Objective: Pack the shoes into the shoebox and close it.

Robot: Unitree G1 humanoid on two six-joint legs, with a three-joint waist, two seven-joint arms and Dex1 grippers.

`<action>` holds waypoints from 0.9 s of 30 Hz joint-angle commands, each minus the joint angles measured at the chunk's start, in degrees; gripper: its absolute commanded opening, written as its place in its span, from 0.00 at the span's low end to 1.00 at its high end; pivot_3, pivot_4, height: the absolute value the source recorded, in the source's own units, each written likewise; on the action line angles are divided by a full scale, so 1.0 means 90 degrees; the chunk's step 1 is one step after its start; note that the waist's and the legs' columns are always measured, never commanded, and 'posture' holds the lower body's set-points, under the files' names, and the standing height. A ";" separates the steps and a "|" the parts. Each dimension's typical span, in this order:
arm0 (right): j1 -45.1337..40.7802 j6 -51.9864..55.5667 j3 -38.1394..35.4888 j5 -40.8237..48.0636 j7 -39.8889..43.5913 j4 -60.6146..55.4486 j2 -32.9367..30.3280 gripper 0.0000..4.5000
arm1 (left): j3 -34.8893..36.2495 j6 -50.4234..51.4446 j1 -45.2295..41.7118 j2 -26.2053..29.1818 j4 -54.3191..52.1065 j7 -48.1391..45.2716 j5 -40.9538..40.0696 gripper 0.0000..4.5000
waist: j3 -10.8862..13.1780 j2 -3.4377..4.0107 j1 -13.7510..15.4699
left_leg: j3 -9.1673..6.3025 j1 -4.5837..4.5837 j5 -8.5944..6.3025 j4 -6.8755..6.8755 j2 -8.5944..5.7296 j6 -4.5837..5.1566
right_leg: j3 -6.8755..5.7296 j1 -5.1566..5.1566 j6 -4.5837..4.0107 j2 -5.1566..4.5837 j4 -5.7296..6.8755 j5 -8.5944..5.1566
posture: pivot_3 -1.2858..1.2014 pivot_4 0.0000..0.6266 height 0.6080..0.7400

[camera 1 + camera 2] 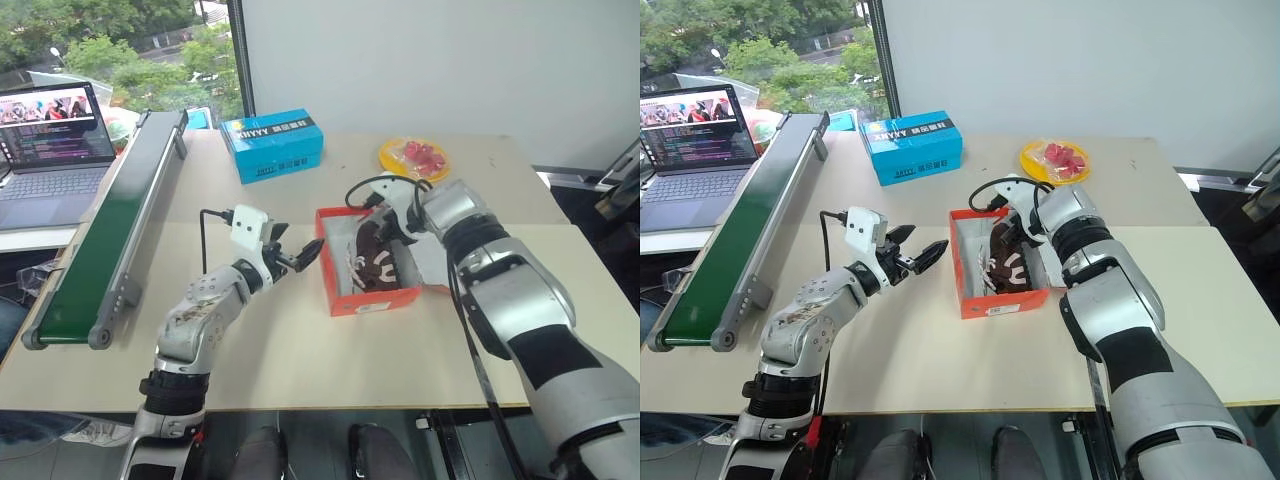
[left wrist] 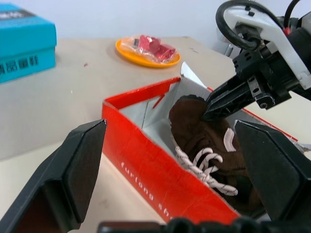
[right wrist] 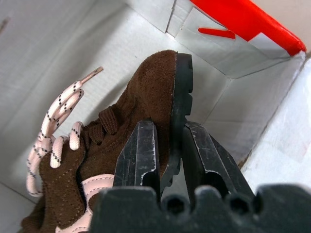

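R gripper [image 3: 170, 145]: I see it clamped on brown shoe [image 3: 146, 97], inside red-orange shoebox [image 1: 375, 300]
L gripper [image 1: 300, 255]: fingers spread wide, empty; just beside shoebox's left wall

Pale tabletop [image 1: 300, 350], two tables butted together with a seam running across. At the far side, a blue box [image 1: 272, 145] with white lettering, lying flat. To its right, near the far edge, an orange plate [image 1: 413, 158] bearing red pieces in clear wrap (contents too small to tell). Along the left edge, a long green conveyor belt [image 1: 110, 230] in a grey frame, running from near to far. Beyond it, on a separate surface, an open laptop [image 1: 52, 150], screen lit. Behind everything, a white wall [image 1: 450, 60] and, leftward, a window showing green trees [image 1: 120, 40].
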 commanded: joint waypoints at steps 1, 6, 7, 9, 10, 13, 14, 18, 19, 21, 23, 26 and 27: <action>-0.0044 -0.0069 -0.0017 -0.0364 0.0074 0.0394 -0.0092 0.07 | 0.0058 -0.0098 0.0073 -0.0072 -0.0409 0.0102 -0.0012 1.00 | 0.0000 0.0000 0.0005 | -0.0001 0.0000 0.0000 0.0000 0.0000 0.0000 | 0.0000 0.0001 0.0000 0.0000 0.0001 0.0000 | 0.52 0.24 1.00; -0.0115 -0.0207 -0.0028 -0.0613 0.0183 0.0598 -0.0130 0.07 | 0.0012 -0.0120 0.0223 -0.0149 -0.0509 0.0177 0.0006 1.00 | 0.0000 0.0001 0.0010 | -0.0001 0.0000 0.0000 0.0000 0.0000 -0.0001 | -0.0001 0.0001 0.0000 -0.0001 0.0002 0.0000 | 0.52 0.24 1.00; -0.0081 -0.0267 -0.0024 -0.0666 0.0151 0.0624 -0.0129 0.07 | 0.0006 -0.0119 0.0237 -0.0169 -0.0518 0.0188 0.0006 1.00 | 0.0000 0.0001 0.0012 | -0.0001 0.0000 0.0001 0.0000 0.0000 -0.0001 | -0.0001 0.0001 0.0000 -0.0001 0.0002 0.0000 | 0.52 0.24 1.00; 0.0039 -0.0367 -0.0058 -0.0758 -0.0051 0.0678 -0.0118 0.07 | -0.0011 -0.0115 0.0261 -0.0198 -0.0538 0.0212 0.0018 1.00 | -0.0001 0.0001 0.0017 | -0.0001 0.0001 0.0001 0.0000 -0.0002 -0.0002 | -0.0001 0.0002 0.0000 -0.0002 0.0001 0.0000 | 0.52 0.24 1.00; 0.0132 -0.0440 -0.0097 -0.0779 -0.0229 0.0701 -0.0112 0.07 | -0.0019 -0.0112 0.0271 -0.0208 -0.0548 0.0219 0.0022 1.00 | -0.0001 0.0001 0.0018 | -0.0001 0.0002 0.0001 0.0000 -0.0002 -0.0002 | -0.0001 0.0002 0.0000 -0.0002 0.0001 0.0000 | 0.52 0.24 1.00; 0.0429 -0.0548 -0.0408 -0.0646 -0.0808 0.0755 -0.0063 0.07 | -0.0021 -0.0063 0.0311 -0.0218 -0.0618 0.0236 0.0027 1.00 | -0.0003 0.0000 0.0023 | -0.0001 0.0006 0.0001 0.0000 -0.0002 -0.0002 | -0.0002 0.0010 0.0000 -0.0003 0.0001 0.0000 | 0.52 0.24 1.00; 0.0513 -0.0576 -0.0519 -0.0600 -0.0942 0.0762 -0.0044 0.18 | -0.0021 -0.0036 0.0330 -0.0211 -0.0650 0.0241 0.0027 1.00 | -0.0004 -0.0001 0.0023 | -0.0002 0.0010 0.0001 0.0000 -0.0002 -0.0002 | -0.0002 0.0013 0.0000 -0.0003 0.0001 0.0000 | 0.52 0.24 1.00; 0.0647 -0.0570 -0.0762 -0.0558 -0.0983 0.0723 0.0040 0.49 | -0.0007 0.0057 0.0416 -0.0156 -0.0793 0.0277 0.0025 1.00 | -0.0005 0.0000 0.0023 | -0.0002 0.0069 -0.0001 -0.0004 0.0000 -0.0001 | -0.0005 0.0071 -0.0001 -0.0002 -0.0013 0.0000 | 0.52 0.24 1.00; 0.0640 -0.0547 -0.0826 -0.0541 -0.0971 0.0703 0.0056 0.55 | 0.0007 0.0074 0.0432 -0.0138 -0.0819 0.0286 0.0023 1.00 | -0.0005 0.0000 0.0020 | -0.0001 0.0093 -0.0003 -0.0007 0.0000 0.0000 | -0.0003 0.0092 -0.0001 -0.0002 -0.0016 -0.0001 | 0.52 0.24 1.00; 0.0609 -0.0510 -0.0930 -0.0525 -0.0999 0.0658 0.0054 0.72 | 0.0044 0.0099 0.0460 -0.0088 -0.0865 0.0306 0.0024 1.00 | -0.0005 0.0001 0.0014 | -0.0004 0.0100 -0.0003 -0.0007 0.0000 0.0001 | -0.0003 0.0097 -0.0002 -0.0002 -0.0017 -0.0001 | 0.52 0.24 1.00; 0.0511 -0.0504 -0.1052 -0.0500 -0.1078 0.0559 0.0010 0.87 | 0.0123 0.0128 0.0473 -0.0011 -0.0906 0.0325 0.0026 1.00 | -0.0005 0.0001 0.0013 | -0.0007 0.0099 -0.0003 -0.0008 0.0000 0.0001 | -0.0002 0.0096 -0.0002 -0.0001 -0.0017 -0.0001 | 0.52 0.24 1.00; 0.0298 -0.0395 -0.1198 -0.0450 -0.1065 0.0319 -0.0072 0.99 | 0.0302 0.0151 0.0476 0.0092 -0.0946 0.0386 0.0021 1.00 | -0.0004 0.0001 0.0010 | -0.0008 0.0090 -0.0003 -0.0009 0.0000 0.0001 | -0.0002 0.0088 -0.0001 -0.0002 -0.0016 -0.0001 | 0.52 0.24 1.00; 0.0204 -0.0242 -0.1290 -0.0372 -0.0998 0.0189 -0.0093 0.99 | 0.0374 0.0158 0.0480 0.0132 -0.0948 0.0413 0.0018 1.00 | -0.0004 0.0002 0.0009 | -0.0008 0.0086 -0.0003 -0.0010 0.0001 0.0001 | -0.0002 0.0084 -0.0001 -0.0002 -0.0016 -0.0001 | 0.52 0.24 1.00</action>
